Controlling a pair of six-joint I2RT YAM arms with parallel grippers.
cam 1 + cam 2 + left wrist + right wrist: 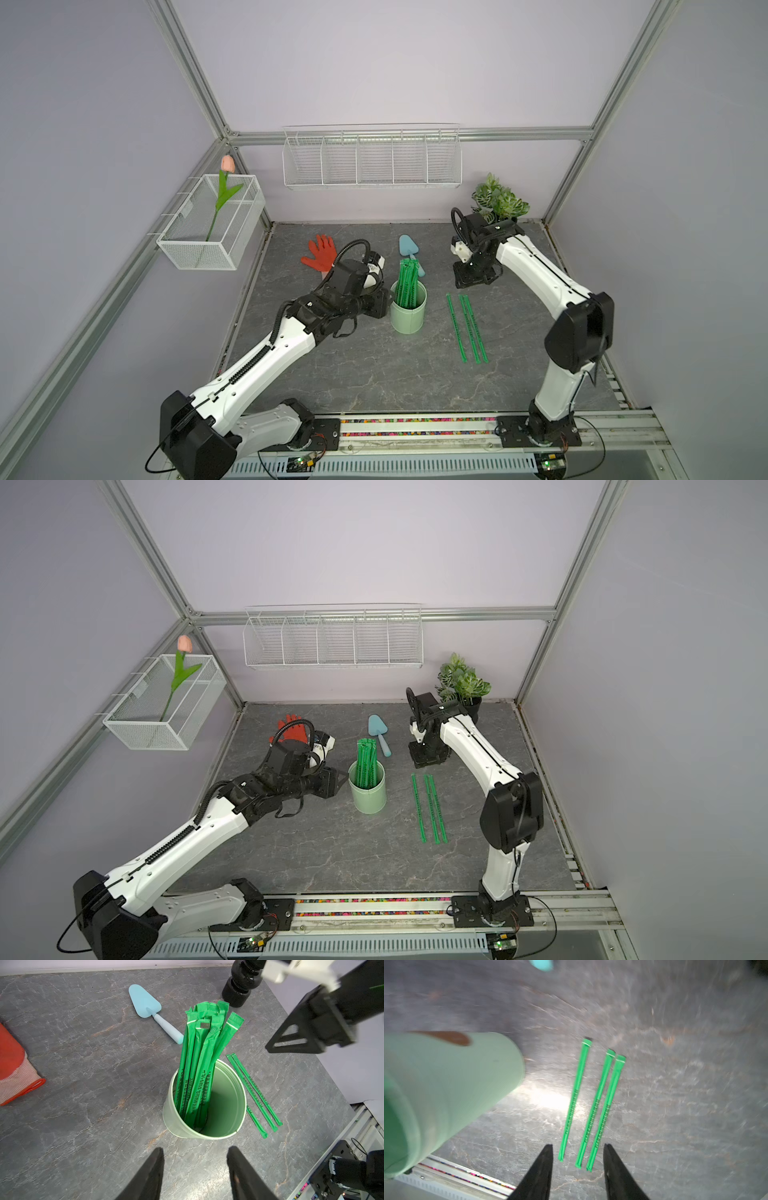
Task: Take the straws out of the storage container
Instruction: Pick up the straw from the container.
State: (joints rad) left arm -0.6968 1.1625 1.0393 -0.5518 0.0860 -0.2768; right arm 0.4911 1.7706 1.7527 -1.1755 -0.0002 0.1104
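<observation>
You had the grey counter [332,374] carrying everything. Your left arm [266,353] reached across it toward the middle, and your right arm [536,266] bent down over the far right part.

The cup [409,322] stood upright near the middle of the counter. Your left tool [195,1150] hung well above the counter just beside it, on its left. Its jaws were apart with nothing between them, and its tips stopped just short of the cup's wall in the left wrist view. From above I could not tell whether it touched the cup.

Your right tool [578,1146] hung above the counter to the cup's right, its jaws also apart and empty.

Most of the straws [199,1064] were in the cup, a bundle leaning against its far-left wall and rising well above the rim. Three loose straws [593,1109] lay flat on the counter to the cup's right, nearly parallel. Two were close together and the third was slightly apart, nearer the cup. Their far ends lay below your right tool.
</observation>
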